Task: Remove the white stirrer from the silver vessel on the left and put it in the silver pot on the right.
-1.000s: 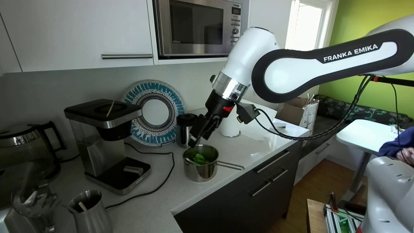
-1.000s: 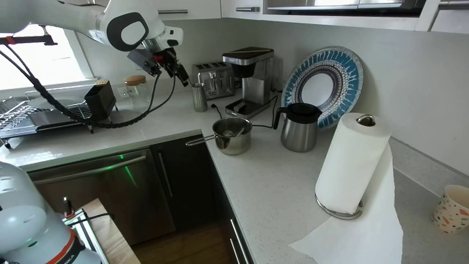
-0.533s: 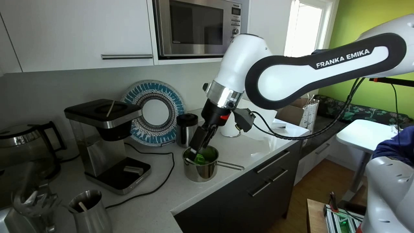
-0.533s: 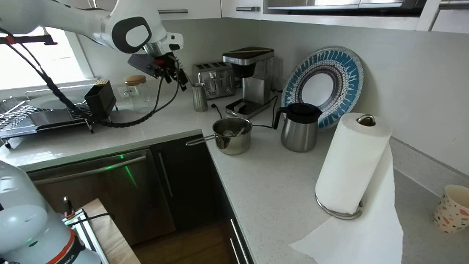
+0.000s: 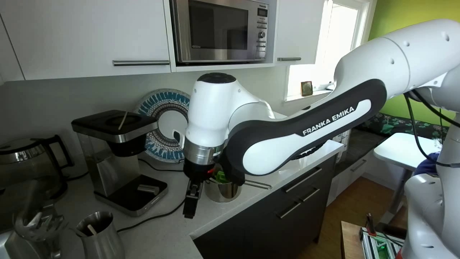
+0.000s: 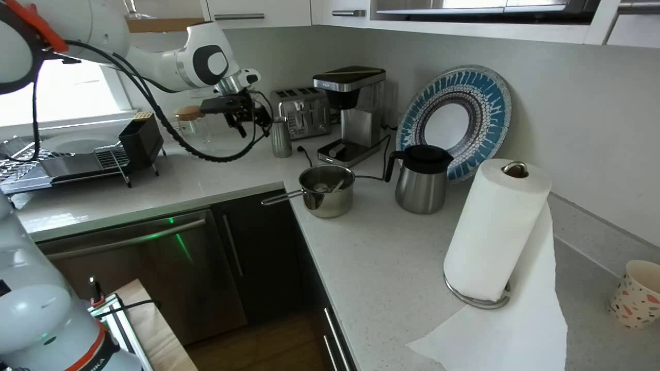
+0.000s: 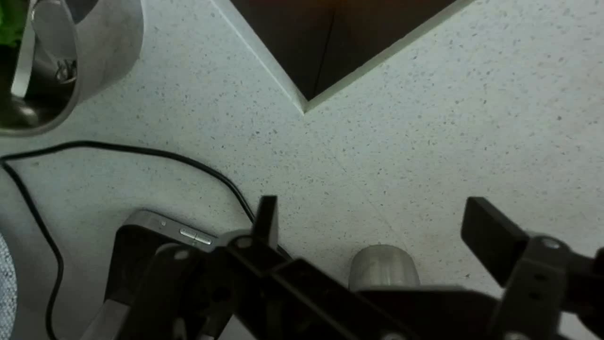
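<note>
Currently, my gripper [image 7: 371, 208] hangs over the speckled counter [image 7: 377, 141], its two fingers [image 7: 493, 238] spread wide apart.

The white stirrer [image 5: 92, 229] leans inside the silver vessel [image 5: 106, 242], near the coffee maker [image 5: 114, 172], while the silver pot [image 5: 222, 194] holds something green [image 5: 221, 176] and a pale stick-like utensil [image 7: 24, 63]. A patterned plate [image 6: 451, 123] leans against the backsplash [image 6: 567, 103]; a microwave [image 5: 219, 28] sits among white cupboards [image 5: 79, 36], with a green wall [image 5: 395, 19] beyond.

The white arm [image 5: 323, 125] slopes down to a nearly upright wrist [image 5: 203, 154]; below it the tool [image 7: 370, 221] points downward, its fingers [image 7: 493, 241] standing well apart in the wrist view.
</note>
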You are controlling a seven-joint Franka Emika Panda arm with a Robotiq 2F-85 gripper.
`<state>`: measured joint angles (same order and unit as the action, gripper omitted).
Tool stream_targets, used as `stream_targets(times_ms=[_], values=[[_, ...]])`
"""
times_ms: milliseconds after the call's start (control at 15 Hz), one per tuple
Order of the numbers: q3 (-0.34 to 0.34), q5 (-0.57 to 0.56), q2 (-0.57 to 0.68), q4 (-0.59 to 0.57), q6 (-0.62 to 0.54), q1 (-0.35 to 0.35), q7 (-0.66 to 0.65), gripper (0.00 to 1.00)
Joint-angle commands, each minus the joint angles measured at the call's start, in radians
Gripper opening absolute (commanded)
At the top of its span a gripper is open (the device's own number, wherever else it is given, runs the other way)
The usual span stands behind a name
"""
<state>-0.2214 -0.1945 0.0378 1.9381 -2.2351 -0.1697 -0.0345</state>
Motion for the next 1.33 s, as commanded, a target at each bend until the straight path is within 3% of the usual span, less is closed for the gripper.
stream_targets(times_ms=[0,67,133,400,667,867,1133,1200,1267], values=[[-0.006,-0.191,0.100,-0.149,0.086,-0.052,0.006,1.00],[-0.003,-0.232,0.110,-0.175,0.096,-0.061,0.031,1.00],[0.004,-0.157,0.071,-0.103,0.048,-0.050,0.006,1.00],[0.007,-0.166,0.082,-0.123,0.051,-0.056,0.006,1.00],[0.000,-0.154,0.139,-0.129,-0.209,-0.062,0.038,1.00],[-0.001,-0.136,0.183,-0.143,-0.324,-0.066,0.071,1.00],[-0.010,-0.124,0.248,-0.183,-0.421,-0.068,0.169,0.84],[-0.013,-0.121,0.266,-0.198,-0.438,-0.069,0.197,0.72],[-0.019,-0.113,0.283,-0.213,-0.456,-0.068,0.230,0.73]])
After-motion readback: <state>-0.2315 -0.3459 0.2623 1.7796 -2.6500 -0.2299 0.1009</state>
